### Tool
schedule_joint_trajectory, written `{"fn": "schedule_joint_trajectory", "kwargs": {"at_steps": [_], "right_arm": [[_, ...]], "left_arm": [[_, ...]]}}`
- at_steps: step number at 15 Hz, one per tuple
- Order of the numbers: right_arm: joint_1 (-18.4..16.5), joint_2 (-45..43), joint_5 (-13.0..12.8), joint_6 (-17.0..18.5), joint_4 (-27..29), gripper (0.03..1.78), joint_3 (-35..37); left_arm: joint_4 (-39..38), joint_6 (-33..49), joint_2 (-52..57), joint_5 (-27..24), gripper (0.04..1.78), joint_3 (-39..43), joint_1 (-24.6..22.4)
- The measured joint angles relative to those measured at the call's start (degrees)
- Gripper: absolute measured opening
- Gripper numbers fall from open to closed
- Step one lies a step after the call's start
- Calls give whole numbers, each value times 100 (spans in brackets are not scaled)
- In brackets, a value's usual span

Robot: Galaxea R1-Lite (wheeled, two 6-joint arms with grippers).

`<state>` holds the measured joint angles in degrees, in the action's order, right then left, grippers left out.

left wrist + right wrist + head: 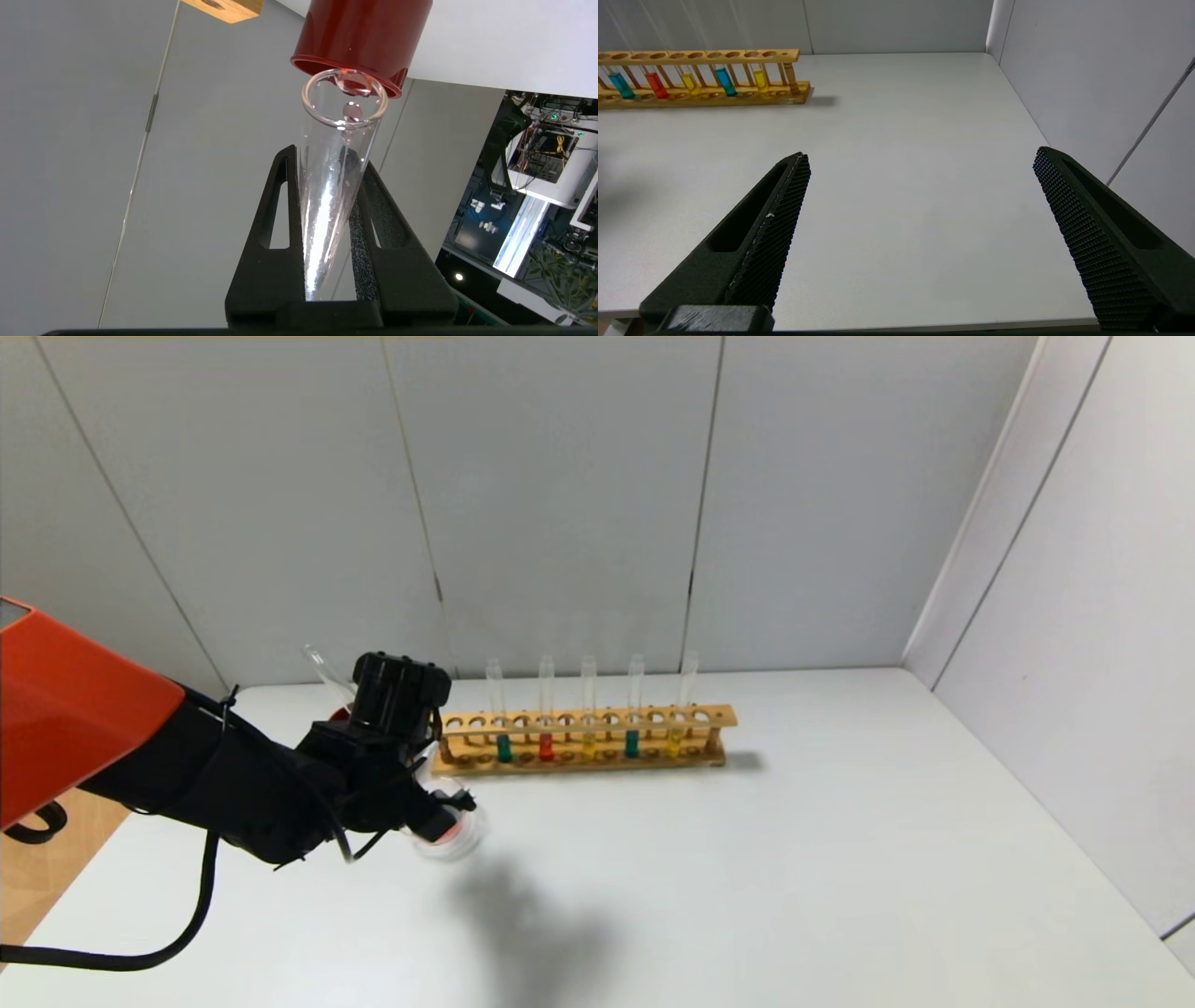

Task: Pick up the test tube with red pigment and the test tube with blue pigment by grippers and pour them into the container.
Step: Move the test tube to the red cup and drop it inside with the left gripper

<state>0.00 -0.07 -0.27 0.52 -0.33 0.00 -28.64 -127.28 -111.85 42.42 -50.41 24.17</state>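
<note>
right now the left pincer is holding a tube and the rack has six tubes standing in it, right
Not quite: the rack holds five tubes, not six, as the head view shows. The left pincer does hold a tube.

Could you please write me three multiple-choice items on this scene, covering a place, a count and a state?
1. Where is the glass dish?
A. On the table in front of the rack's left end, below the left pincer
B. Behind the rack, against the wall
C. At the table's right edge

2. How many tubes stand in the rack?
A. Three
B. Five
C. Seven

3. What state is the held test tube in?
A. Full of blue liquid
B. Corked and upright
C. Nearly empty, with only droplets inside

Key:
1 A, as the head view shows the dish under the left pincer, near the rack's left end.
2 B, made up of teal tubes, a red tube and yellow tubes.
3 C, as the left wrist view shows clear glass with scattered drops.
</note>
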Motion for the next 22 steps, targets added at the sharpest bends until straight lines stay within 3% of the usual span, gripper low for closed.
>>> {"fn": "schedule_joint_trajectory", "kwargs": {"at_steps": [5, 10, 14, 18, 22], "right_arm": [[0, 0, 0, 0, -2, 175, 0], [0, 0, 2, 0, -5, 175, 0], [0, 0, 2, 0, 0, 175, 0], [0, 0, 0, 0, -2, 175, 0], [0, 0, 0, 0, -2, 175, 0]], "left_arm": [[-215, 581, 217, -414, 33, 176, -6], [-254, 2637, 1122, -808, 33, 1008, -100], [-258, 4940, 1731, -963, 33, 1654, -166], [-333, 7842, 1769, -1783, 33, 1810, -157], [-1025, 10225, 1574, -2192, 33, 1737, -157]]}}
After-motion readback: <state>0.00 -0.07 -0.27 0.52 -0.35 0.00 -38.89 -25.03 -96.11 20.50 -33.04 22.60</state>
